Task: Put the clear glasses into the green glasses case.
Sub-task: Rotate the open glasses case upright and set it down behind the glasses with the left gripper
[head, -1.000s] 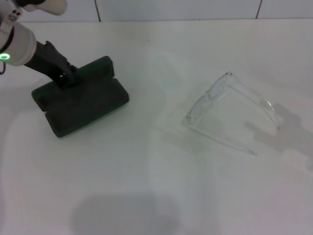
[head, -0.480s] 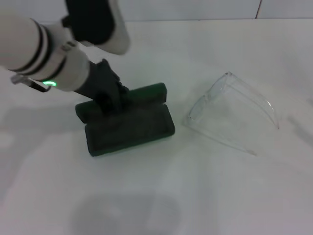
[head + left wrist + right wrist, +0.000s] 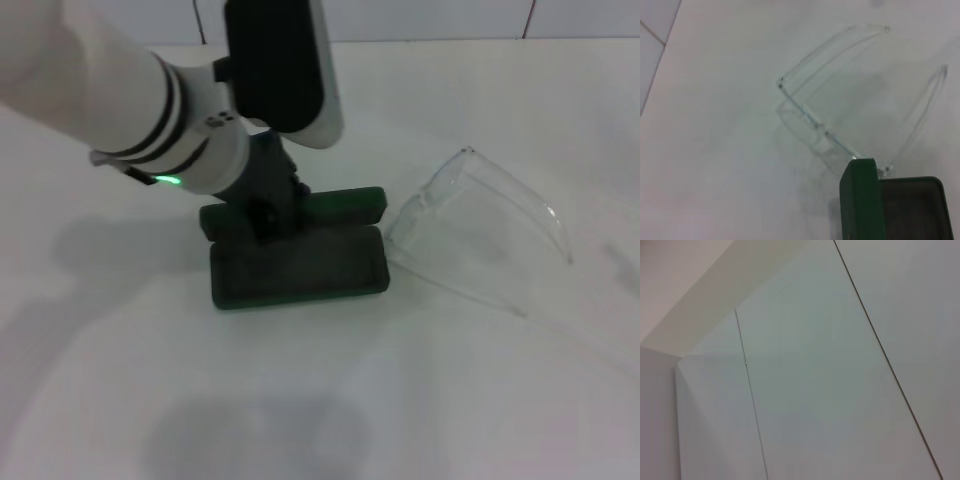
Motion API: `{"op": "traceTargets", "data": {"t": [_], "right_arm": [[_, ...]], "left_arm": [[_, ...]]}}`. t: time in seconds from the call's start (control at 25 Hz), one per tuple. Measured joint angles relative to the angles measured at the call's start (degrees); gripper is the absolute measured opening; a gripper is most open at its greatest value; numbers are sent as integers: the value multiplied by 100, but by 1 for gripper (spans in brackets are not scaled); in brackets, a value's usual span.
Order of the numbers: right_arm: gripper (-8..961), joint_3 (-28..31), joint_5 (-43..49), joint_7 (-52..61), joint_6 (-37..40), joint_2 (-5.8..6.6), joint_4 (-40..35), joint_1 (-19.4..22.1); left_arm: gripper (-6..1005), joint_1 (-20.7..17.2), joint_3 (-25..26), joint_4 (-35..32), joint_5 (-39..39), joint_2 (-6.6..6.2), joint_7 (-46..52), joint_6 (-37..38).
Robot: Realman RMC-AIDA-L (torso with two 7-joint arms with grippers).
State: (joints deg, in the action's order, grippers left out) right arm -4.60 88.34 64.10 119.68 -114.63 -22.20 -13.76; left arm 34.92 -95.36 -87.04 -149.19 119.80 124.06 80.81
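Left gripper point(image 3: 268, 215) clamps open green glasses case point(image 3: 300, 268) at its hinged lid. Clear glasses point(image 3: 480, 225) lie just beside it on white surface point(image 3: 400, 400). Right gripper out of view.

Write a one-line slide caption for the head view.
Left gripper at the rear of the open green glasses case on the white table, clear glasses lying just beside the case.

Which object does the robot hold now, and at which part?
The left gripper holds the open green glasses case by its raised lid; the clear glasses lie unheld.
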Motion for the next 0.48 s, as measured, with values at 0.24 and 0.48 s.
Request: {"op": "traceTargets", "data": {"t": [0.24, 0.48], "right_arm": [[796, -3, 24, -40, 9, 2, 20, 9], [796, 20, 24, -146, 4, 9, 127, 11]], "left_arm": [[205, 263, -220, 340, 1, 9, -29, -309], [206, 321, -321, 480, 3, 9, -32, -658]]}}
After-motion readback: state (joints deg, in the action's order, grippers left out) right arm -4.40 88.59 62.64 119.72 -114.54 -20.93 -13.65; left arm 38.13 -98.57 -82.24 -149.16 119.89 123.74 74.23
